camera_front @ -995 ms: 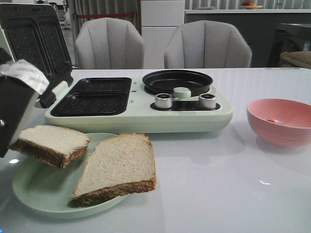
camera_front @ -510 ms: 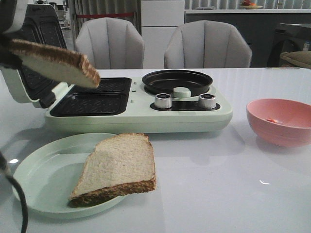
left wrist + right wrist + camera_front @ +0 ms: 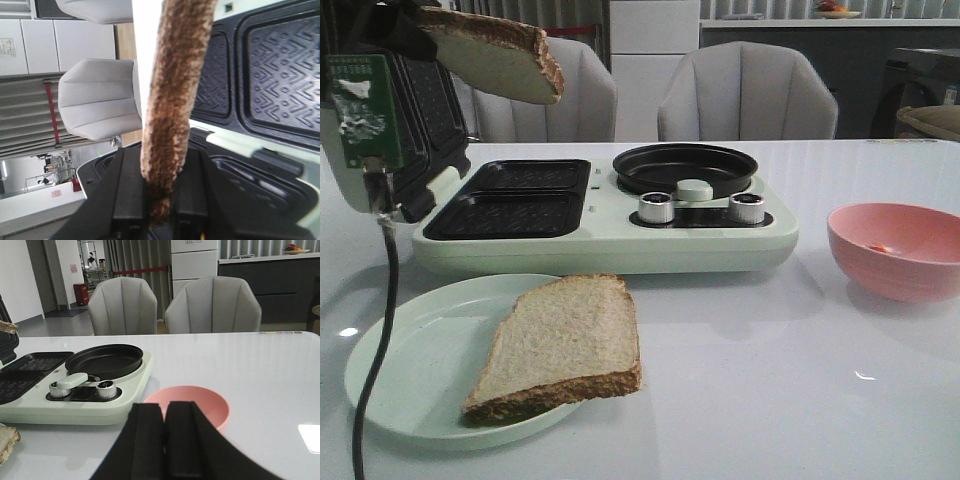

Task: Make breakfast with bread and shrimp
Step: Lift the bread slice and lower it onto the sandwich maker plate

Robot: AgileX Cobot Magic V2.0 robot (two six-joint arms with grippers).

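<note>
My left gripper (image 3: 161, 192) is shut on one bread slice (image 3: 495, 50), held high at the far left above the open grill plates (image 3: 510, 200). In the left wrist view the slice's brown crust (image 3: 172, 100) stands edge-on between the jaws. The second bread slice (image 3: 565, 340) lies on the pale green plate (image 3: 400, 370) in front. A shrimp (image 3: 880, 248) shows as a small orange piece in the pink bowl (image 3: 895, 250). My right gripper (image 3: 165, 412) is shut and empty, just before the pink bowl (image 3: 192, 402).
The mint-green breakfast maker (image 3: 610, 230) has its lid (image 3: 400, 100) open at the left, a round black pan (image 3: 685, 165) and two silver knobs (image 3: 658, 208). A cable (image 3: 380, 330) hangs from the left arm. Two grey chairs (image 3: 745, 95) stand behind the table.
My left gripper has lifted the bread slice off the green plate, up and a little to the right, to above the grill. The other slice and the right arm have not moved.
</note>
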